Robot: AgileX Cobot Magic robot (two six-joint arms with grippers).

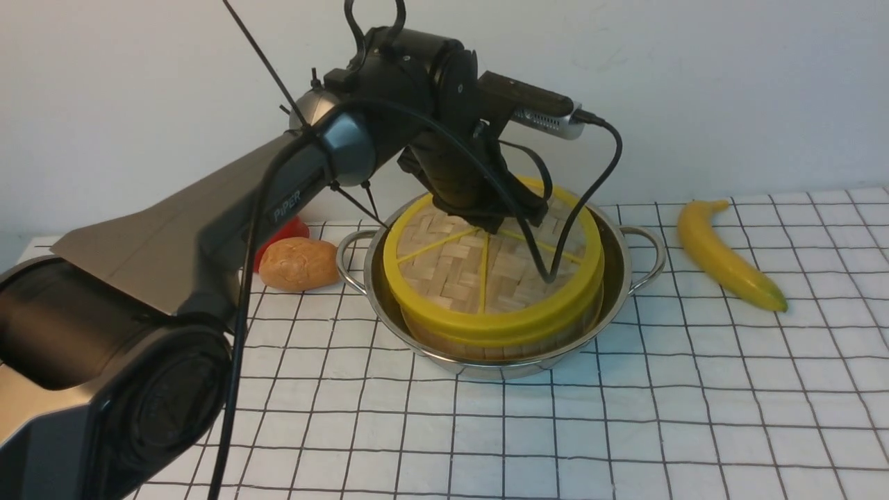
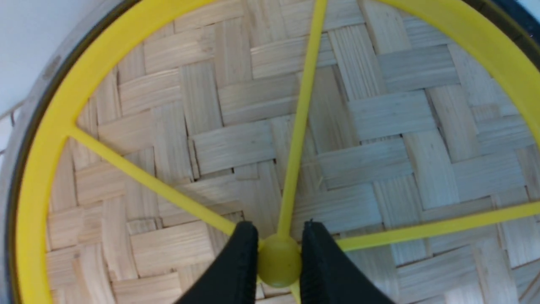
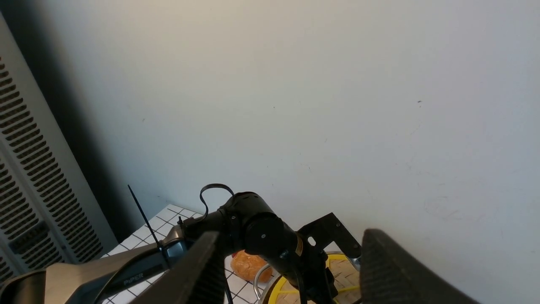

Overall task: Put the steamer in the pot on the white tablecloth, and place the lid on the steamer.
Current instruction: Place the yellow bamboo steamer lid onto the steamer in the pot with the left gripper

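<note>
The steel pot (image 1: 642, 244) stands on the white tablecloth (image 1: 625, 430) with the steamer (image 1: 486, 342) inside it; only the steamer's bamboo side wall shows. The lid (image 1: 479, 278) lies over the steamer and hides what is in it. My left gripper (image 1: 496, 221) reaches down onto the lid's centre. In the left wrist view the lid (image 2: 236, 143) fills the frame and the left gripper (image 2: 279, 228) is shut on its round yellow knob (image 2: 278, 261), one black finger on each side. My right gripper (image 3: 291, 236) is raised, open and holding nothing; it is out of the front view.
A yellow banana (image 1: 729, 257) lies on the cloth right of the pot. A brown bread roll (image 1: 298, 264) and a red object (image 1: 295, 229) behind it sit left of the pot. A pale wall runs close behind. A vented panel (image 3: 25, 190) stands at the far left.
</note>
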